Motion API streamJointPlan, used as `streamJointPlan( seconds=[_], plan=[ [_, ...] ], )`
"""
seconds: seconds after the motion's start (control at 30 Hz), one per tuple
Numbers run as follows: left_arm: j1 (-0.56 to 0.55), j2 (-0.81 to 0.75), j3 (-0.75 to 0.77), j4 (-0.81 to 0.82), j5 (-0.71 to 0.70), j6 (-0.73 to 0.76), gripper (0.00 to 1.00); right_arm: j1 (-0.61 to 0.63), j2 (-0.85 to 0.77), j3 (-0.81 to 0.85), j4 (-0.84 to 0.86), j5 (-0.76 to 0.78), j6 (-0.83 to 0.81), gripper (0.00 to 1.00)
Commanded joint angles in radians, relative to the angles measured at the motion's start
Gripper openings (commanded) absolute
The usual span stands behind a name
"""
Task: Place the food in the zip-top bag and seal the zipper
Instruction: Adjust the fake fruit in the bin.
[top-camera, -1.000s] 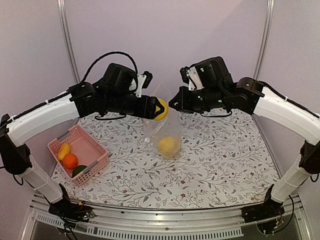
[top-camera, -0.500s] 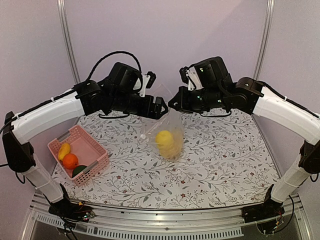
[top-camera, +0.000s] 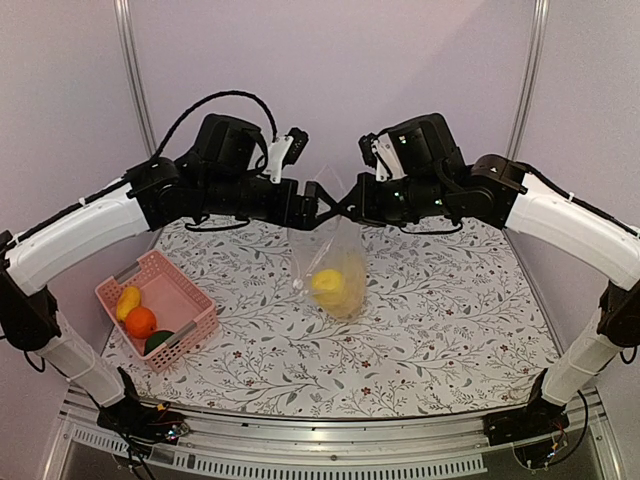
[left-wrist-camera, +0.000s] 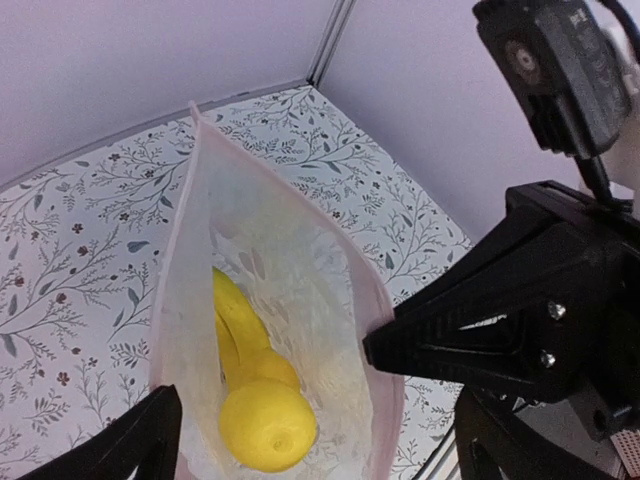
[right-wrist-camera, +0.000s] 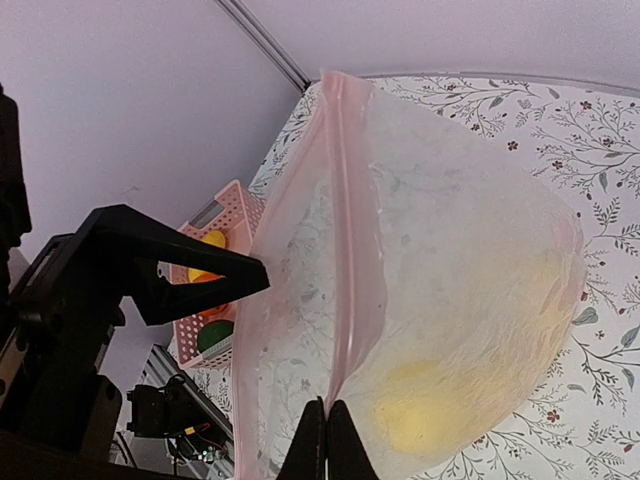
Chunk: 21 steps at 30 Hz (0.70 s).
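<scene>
holding the bag (top-camera: 335, 265) up by its rim over the desk's (top-camera: 450, 320) back middle, the right tool (top-camera: 345, 209) pinches it tight. the left tool (top-camera: 316, 199) gapes wide, empty, at the mouth. yellow fruits (left-wrist-camera: 265, 430) are in. three pieces (top-camera: 140, 321) wait in the basket (top-camera: 190, 300) near the front-left corner. zipper (right-wrist-camera: 345, 250) unsealed.

We see soft, even light in all three views; shadows on the table (top-camera: 450, 320) stay faint. The top view is sharp. In the left wrist view the open zip-top bag (right-wrist-camera: 470, 250) clearly shows the food (left-wrist-camera: 265, 425), which carries small dull gleams. In the right wrist view it shows only as yellow blurs.
</scene>
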Motion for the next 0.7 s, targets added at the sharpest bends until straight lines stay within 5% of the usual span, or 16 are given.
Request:
streamJointPlan(
  seconds=[0.0, 0.33, 0.53, 0.67],
  plan=[
    [-0.004, -0.062, -0.036, 0.067, 0.113, 0.037, 0.95, 0.001, 0.017, 0.029, -0.003, 0.009, -0.006, 0.00],
    [0.043, -0.198, -0.047, 0.021, 0.119, 0.129, 0.97, 0.002, 0.014, 0.025, -0.008, 0.017, -0.006, 0.00],
    [0.192, -0.286, -0.063, -0.113, 0.060, 0.172, 0.98, 0.002, 0.015, 0.025, -0.012, 0.025, -0.009, 0.00],
    [0.416, -0.372, -0.162, -0.237, -0.008, 0.184, 0.99, 0.003, 0.016, 0.030, -0.013, 0.025, -0.009, 0.00]
  ],
)
